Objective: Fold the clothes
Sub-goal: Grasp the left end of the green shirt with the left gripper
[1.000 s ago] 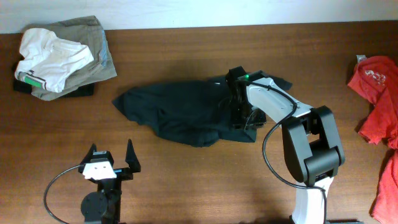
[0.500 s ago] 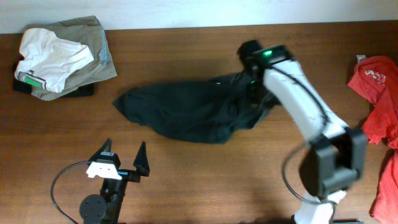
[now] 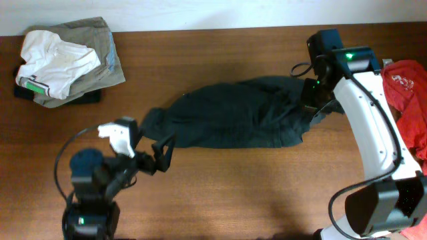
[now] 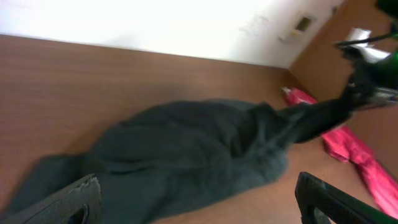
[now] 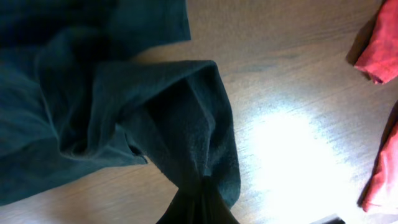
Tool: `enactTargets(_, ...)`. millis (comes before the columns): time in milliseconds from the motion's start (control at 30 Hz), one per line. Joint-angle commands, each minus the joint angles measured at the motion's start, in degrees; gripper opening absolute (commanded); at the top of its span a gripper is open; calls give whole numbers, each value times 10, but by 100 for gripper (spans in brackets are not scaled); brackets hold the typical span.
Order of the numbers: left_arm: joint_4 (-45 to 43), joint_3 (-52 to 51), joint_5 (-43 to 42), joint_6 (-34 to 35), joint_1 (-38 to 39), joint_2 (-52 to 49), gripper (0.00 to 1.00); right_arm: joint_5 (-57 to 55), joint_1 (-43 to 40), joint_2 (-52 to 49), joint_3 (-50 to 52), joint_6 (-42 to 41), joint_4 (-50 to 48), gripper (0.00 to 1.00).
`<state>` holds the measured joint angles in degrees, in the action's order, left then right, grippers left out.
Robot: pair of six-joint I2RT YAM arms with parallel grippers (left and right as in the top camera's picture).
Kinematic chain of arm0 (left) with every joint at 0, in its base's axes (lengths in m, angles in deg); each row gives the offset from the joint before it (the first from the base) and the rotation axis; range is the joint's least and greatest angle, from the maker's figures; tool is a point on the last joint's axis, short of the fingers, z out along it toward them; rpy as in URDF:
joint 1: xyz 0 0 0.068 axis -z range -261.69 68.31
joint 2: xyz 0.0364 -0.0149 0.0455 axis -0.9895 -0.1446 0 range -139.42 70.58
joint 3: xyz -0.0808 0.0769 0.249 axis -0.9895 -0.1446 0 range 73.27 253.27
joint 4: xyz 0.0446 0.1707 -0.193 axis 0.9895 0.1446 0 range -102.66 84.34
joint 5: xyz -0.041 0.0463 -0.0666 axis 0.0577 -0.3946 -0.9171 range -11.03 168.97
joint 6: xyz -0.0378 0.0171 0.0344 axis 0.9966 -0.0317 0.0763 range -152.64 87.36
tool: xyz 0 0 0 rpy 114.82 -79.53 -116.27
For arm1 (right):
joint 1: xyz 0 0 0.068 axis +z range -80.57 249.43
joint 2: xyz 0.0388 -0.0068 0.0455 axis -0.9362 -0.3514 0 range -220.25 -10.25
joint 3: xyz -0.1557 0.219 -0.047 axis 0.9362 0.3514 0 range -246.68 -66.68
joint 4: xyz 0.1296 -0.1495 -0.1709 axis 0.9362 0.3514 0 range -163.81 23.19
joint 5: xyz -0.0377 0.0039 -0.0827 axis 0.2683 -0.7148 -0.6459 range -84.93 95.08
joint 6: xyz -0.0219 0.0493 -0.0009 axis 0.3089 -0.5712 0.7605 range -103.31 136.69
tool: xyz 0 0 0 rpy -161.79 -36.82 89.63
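Black crumpled cotton T-shirt [image 3: 233, 120] lies mid brown tabletop [image 3: 220, 53], long axis left-right. My right end effector [image 3: 313, 100] pinches its right end; my left end effector [image 3: 155, 152], spread, hovers beside its left end.

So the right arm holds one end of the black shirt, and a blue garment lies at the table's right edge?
No, that garment is red, not blue, as the overhead view shows. The right gripper does hold one end of the black shirt.
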<state>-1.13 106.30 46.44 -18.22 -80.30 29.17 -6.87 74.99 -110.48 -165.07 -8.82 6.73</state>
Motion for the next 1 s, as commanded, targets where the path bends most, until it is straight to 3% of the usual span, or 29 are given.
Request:
enactTargets(0,-6,25,-104,14,15,-87,99,-3,-5,-11,20,0,-6,4)
enactTargets(233,-34,35,-74,39,53,-318,99,-2,-5,-12,26,0,-15,4)
enactTargets(400,0,57,75,165,67,-428,99,-2,-5,-12,26,0,-14,5)
enactTargets(467,10,58,95,173,67,-458,99,-2,-5,-12,26,0,-14,4)
enactTargets(733,-16,57,234,173,67,-467,99,0,-5,-12,26,0,-13,4)
enactTargets(967,-66,62,213,172,5,-467,99,-1,-5,-12,26,0,-12,4)
